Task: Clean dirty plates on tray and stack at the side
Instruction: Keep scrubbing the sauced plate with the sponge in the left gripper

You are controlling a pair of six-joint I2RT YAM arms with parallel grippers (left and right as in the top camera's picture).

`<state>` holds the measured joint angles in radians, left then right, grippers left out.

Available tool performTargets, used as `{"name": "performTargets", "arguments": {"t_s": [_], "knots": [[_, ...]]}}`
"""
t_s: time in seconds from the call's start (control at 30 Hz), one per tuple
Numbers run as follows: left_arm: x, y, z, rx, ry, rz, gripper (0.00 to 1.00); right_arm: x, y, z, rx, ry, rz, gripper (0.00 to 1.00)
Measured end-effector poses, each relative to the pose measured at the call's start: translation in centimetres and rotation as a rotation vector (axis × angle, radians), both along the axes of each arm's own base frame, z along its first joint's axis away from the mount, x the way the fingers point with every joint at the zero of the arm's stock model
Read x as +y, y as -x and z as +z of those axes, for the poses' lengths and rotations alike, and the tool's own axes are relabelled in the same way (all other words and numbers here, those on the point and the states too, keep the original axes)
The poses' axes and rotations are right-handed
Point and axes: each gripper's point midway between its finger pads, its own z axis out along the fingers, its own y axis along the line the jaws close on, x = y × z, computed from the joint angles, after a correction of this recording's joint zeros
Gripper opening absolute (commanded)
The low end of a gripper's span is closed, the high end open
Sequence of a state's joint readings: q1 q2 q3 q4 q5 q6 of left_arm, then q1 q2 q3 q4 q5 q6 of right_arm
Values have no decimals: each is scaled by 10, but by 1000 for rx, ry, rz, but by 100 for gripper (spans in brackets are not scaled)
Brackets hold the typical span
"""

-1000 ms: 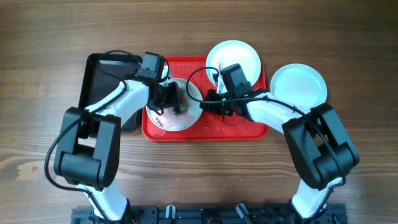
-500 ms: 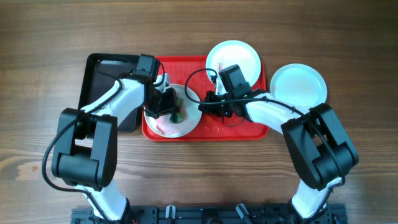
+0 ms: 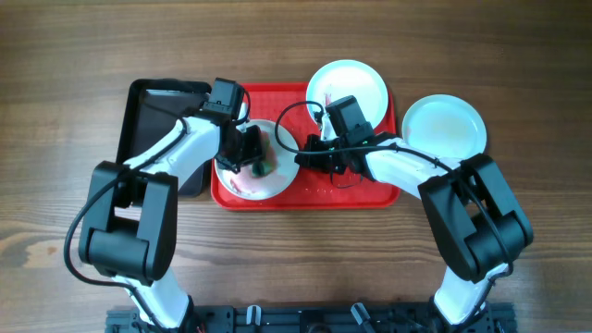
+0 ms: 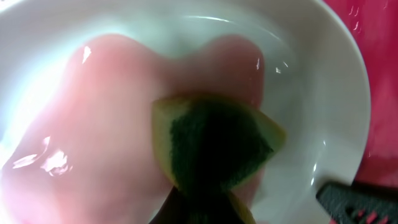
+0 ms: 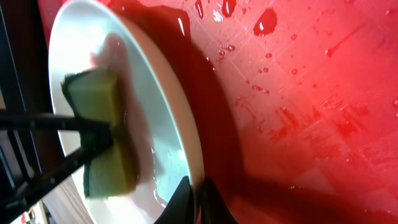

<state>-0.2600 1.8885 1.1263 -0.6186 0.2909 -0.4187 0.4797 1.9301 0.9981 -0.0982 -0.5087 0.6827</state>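
On the red tray (image 3: 324, 196) lies a white plate (image 3: 242, 185) filmed with pink, watery smear. My left gripper (image 3: 252, 155) is shut on a green and yellow sponge (image 3: 267, 165), pressed flat on the plate's inside. Close up, the sponge (image 4: 217, 143) rests at the edge of the pink film on the plate (image 4: 323, 81), under the left gripper (image 4: 205, 208). My right gripper (image 3: 302, 154) is shut on this plate's right rim; its jaws (image 5: 198, 194) pinch the rim (image 5: 180, 118). A second plate (image 3: 350, 85) sits at the tray's back.
A pale plate (image 3: 444, 125) rests on the wooden table to the right of the tray. A black tray (image 3: 148, 116) lies against the red tray's left side, under my left arm. Water drops speckle the red tray floor.
The left gripper swept the sponge down and left across the plate, then back up toward the middle. The right gripper has kept its hold on the rim without moving.
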Motion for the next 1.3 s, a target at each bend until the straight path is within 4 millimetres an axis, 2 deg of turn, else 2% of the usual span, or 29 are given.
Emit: {"name": "performTargets", "arguments": {"t_s": [0.2,0.3,0.53,0.67,0.93,1.13,1.3], "knots": [[-9,7,4,8,96,-87,4,0,0,0,2,0,1,4],[-13,2,4,-22,114,-105,4,0,1,0,3,1,0,4],[-4,-8,-1,-51,24,-35,4,-1,0,0,1,0,-2,4],[-3,-5,0,-28,12,-20,4,-1,-1,0,0,-1,-2,4],[-8,4,3,-15,79,-113,4,0,0,0,4,-2,0,4],[-14,-9,4,-87,102,-139,4,-1,0,0,6,-1,-3,4],[-6,-17,0,-98,33,-59,4,-1,-1,0,4,-2,-4,4]]}}
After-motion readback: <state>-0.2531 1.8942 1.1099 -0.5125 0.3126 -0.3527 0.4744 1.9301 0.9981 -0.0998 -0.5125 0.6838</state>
